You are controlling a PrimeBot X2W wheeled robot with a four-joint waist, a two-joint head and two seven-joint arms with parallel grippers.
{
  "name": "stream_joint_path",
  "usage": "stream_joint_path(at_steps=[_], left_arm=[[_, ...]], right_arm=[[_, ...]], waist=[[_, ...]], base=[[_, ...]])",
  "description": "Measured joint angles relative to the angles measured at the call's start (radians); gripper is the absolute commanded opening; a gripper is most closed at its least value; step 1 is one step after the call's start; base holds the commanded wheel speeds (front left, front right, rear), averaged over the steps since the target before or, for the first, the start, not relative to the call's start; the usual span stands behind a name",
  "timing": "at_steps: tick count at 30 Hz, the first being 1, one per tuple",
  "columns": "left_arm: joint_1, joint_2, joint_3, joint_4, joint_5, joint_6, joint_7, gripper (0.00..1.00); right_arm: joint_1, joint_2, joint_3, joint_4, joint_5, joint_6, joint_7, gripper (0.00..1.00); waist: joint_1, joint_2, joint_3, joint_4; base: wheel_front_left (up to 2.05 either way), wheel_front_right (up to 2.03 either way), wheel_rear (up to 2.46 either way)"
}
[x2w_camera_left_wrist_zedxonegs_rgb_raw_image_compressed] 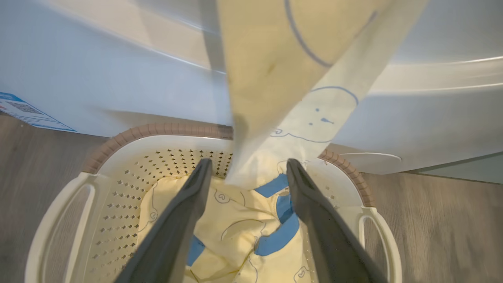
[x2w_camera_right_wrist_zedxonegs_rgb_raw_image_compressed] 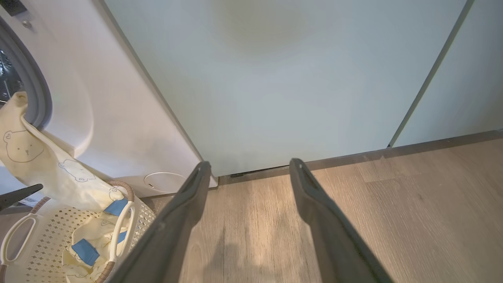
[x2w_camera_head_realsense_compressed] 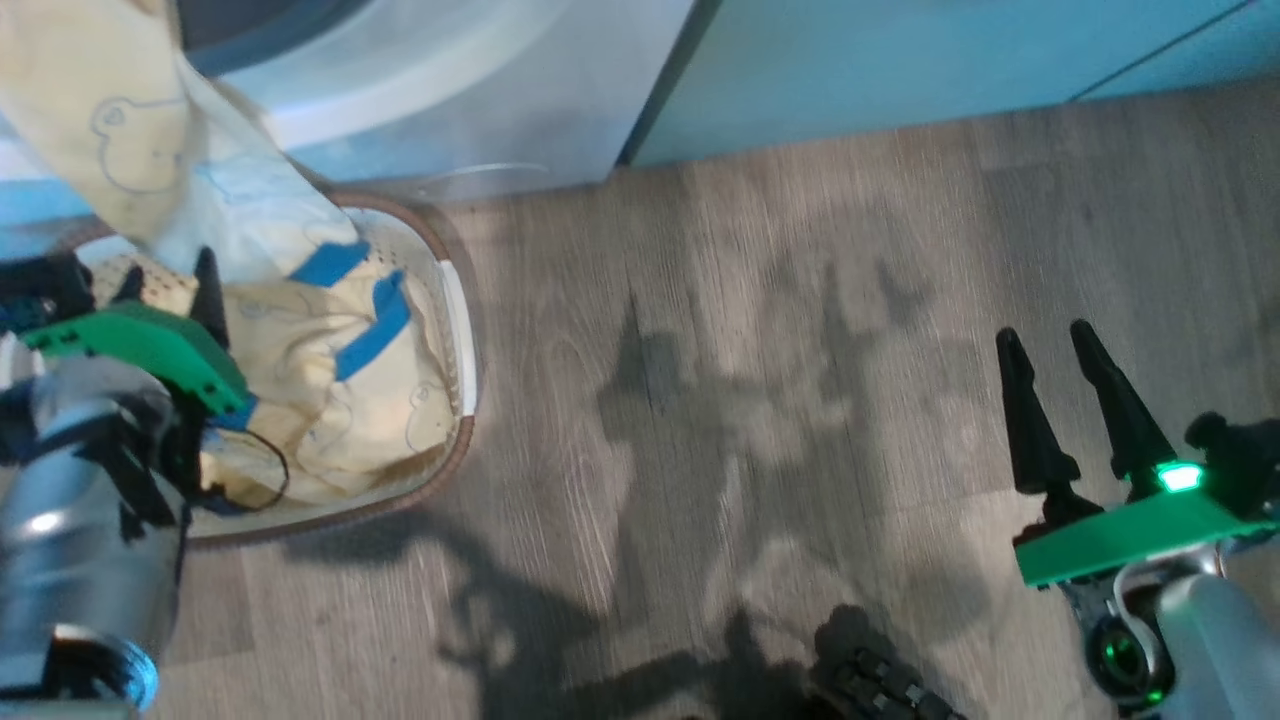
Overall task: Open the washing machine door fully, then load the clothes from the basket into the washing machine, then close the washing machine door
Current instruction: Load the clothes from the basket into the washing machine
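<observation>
The cream basket (x2w_camera_head_realsense_compressed: 462, 300) stands on the floor against the white washing machine (x2w_camera_head_realsense_compressed: 480, 110), with pale yellow clothes (x2w_camera_head_realsense_compressed: 340, 400) with blue patches piled inside. One yellow garment (x2w_camera_left_wrist_zedxonegs_rgb_raw_image_compressed: 283, 78) hangs from the grey-rimmed drum mouth (x2w_camera_right_wrist_zedxonegs_rgb_raw_image_compressed: 37, 94) down into the basket (x2w_camera_left_wrist_zedxonegs_rgb_raw_image_compressed: 157, 129). My left gripper (x2w_camera_left_wrist_zedxonegs_rgb_raw_image_compressed: 247, 167) hovers open over the basket, its fingers either side of the garment's lower end and holding nothing. Away to the right, my right gripper (x2w_camera_head_realsense_compressed: 1045, 340) stands open above bare floor, also holding nothing. The washing machine door is out of view.
Pale green cabinets (x2w_camera_right_wrist_zedxonegs_rgb_raw_image_compressed: 294, 78) stand right of the washer, down to the wooden floor (x2w_camera_head_realsense_compressed: 750, 400). A blue QR sticker (x2w_camera_left_wrist_zedxonegs_rgb_raw_image_compressed: 23, 112) sits low on the washer front. A round cover (x2w_camera_right_wrist_zedxonegs_rgb_raw_image_compressed: 163, 181) marks its lower corner.
</observation>
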Motion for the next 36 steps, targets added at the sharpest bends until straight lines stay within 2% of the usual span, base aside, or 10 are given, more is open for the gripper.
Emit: stream_joint_path(at_steps=[14,16,17,18,19,20,36], left_arm=[[-0.163,0.051,-0.075,0.051,0.000,0.000,-0.010,1.00],[-0.170,0.057,-0.080,0.049,0.000,0.000,-0.012,0.53],[-0.172,0.057,-0.083,0.046,0.000,0.000,-0.012,0.41],[-0.172,0.057,-0.086,0.039,0.000,0.000,-0.012,0.19],[-0.171,0.057,-0.092,0.026,0.000,0.000,-0.012,0.03],[-0.171,0.057,-0.098,0.010,0.001,0.000,-0.012,0.00],[-0.017,0.034,-0.130,-0.222,0.024,0.000,-0.014,0.00]], right_arm=[[-0.079,0.013,0.014,-0.001,0.000,0.000,0.000,1.00],[-0.081,0.014,0.015,0.000,0.000,0.000,0.000,1.00],[-0.082,0.014,0.014,0.000,0.000,0.000,0.000,1.00],[-0.083,0.014,0.014,0.001,0.000,0.000,0.000,1.00],[-0.084,0.014,0.014,0.001,0.000,0.000,0.000,1.00],[-0.085,0.015,0.013,0.001,0.000,0.000,0.000,1.00],[-0.044,0.015,-0.003,0.016,0.000,0.000,0.000,1.00]], waist=[[-0.0001,0.0000,0.121,-0.012],[-0.0001,0.0000,0.122,-0.011],[-0.0001,0.0000,0.120,-0.010],[-0.0002,0.0000,0.117,-0.008],[-0.0003,0.0000,0.113,-0.007],[-0.0002,0.0000,0.109,-0.006],[-0.0003,0.0000,-0.024,0.022]], base=[[0.00,0.00,0.00],[0.00,0.00,0.00],[0.00,0.00,0.00],[0.00,0.00,0.00],[0.00,0.00,0.00],[0.00,0.00,0.00],[0.00,0.00,0.00]])
